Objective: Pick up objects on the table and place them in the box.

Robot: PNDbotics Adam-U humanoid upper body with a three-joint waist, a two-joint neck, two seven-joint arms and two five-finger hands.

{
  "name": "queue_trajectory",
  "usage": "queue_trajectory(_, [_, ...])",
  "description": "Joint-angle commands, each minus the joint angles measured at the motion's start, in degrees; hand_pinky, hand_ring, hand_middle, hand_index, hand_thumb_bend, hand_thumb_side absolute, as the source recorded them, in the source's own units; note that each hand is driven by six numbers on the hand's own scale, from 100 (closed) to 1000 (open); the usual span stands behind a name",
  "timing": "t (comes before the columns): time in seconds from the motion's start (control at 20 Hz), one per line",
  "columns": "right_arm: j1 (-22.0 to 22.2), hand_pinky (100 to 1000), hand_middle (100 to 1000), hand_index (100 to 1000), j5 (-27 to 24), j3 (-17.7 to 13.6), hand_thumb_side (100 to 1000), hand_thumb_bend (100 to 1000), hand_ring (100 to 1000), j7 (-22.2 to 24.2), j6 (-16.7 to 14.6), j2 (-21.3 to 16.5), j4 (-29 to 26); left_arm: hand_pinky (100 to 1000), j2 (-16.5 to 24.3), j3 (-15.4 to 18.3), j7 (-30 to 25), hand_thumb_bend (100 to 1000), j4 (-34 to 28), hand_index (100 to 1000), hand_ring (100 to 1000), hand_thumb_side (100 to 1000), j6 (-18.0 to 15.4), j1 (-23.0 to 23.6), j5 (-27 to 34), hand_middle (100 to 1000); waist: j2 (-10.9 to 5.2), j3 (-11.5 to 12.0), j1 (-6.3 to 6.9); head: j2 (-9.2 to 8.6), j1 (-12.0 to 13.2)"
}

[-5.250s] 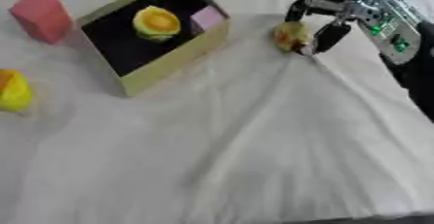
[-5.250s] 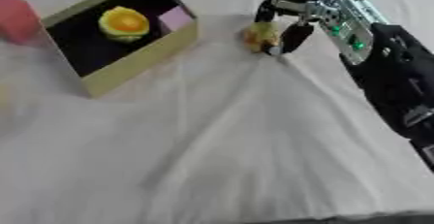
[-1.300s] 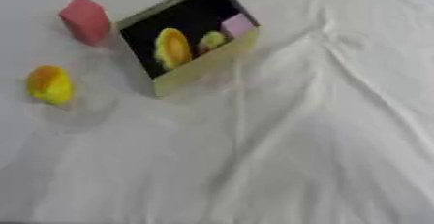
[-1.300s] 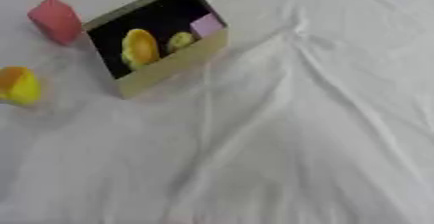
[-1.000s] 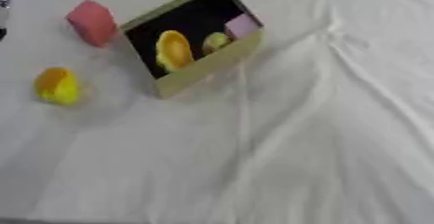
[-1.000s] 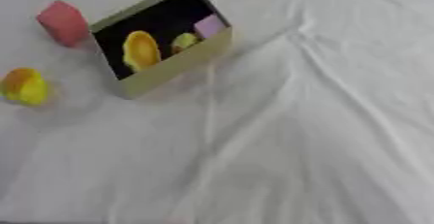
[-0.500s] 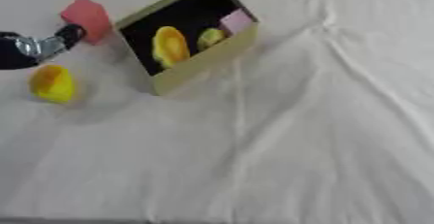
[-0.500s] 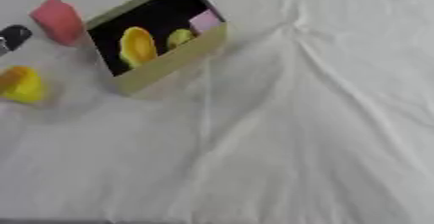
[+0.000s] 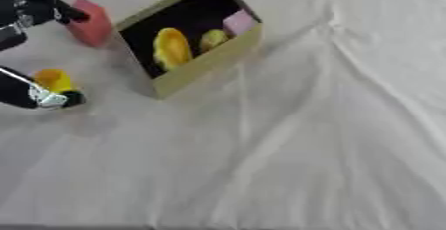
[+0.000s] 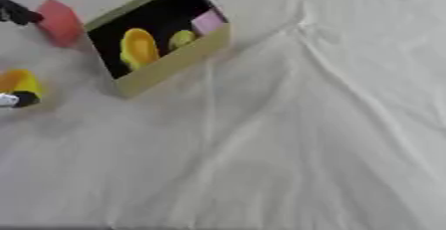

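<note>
Left hand above the yellow piece, far left; box holds three items.

Left hand (image 9: 35,92) has come further in from the left edge since half a second ago, when only its tip showed by the pink block (image 9: 90,22); one black fingertip now hovers above the yellow-orange object (image 9: 54,80), another beside the block. It has not closed on the yellow piece. Pink block: matte, square-edged, just left of the box (image 9: 207,63). Box: tan card walls, dark inside, holding a smooth yellow oval, a smaller yellow-green lump and a pale pink cube. White cloth (image 9: 331,139), creased, covers the table. Right hand out of sight.
</note>
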Motion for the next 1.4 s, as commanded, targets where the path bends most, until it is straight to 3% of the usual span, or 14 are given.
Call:
queue_trajectory(0.05, [-0.1, 863, 719, 830, 0.8, -0.9, 459, 100, 814, -0.3, 0.1, -0.8, -0.9, 830, 2.2, 0.3, -2.1, 641, 2.1, 920, 822, 283, 0.3, -0.6, -1.2, 781, -1.31, -0.1, -0.04, 0.28, 0.1])
queue_trajectory(0.65, [0.7, 863, 710, 827, 1.2, -1.3, 473, 100, 807, -0.8, 0.7, 0.6, -0.9, 828, 1.0, -0.7, -2.4, 640, 9.4, 910, 828, 109, 2.1, -1.0, -0.7, 785, -1.29, -0.4, -0.13, 0.00, 1.0])
queue_trajectory(1.4, [1.4, 863, 701, 826, 1.0, -1.5, 487, 100, 801, -0.9, 1.2, 2.0, -0.9, 828, -2.1, -2.1, -2.7, 644, 20.5, 904, 818, 100, 1.8, -4.9, -2.5, 790, -0.93, -1.1, -0.35, -0.40, 2.0])
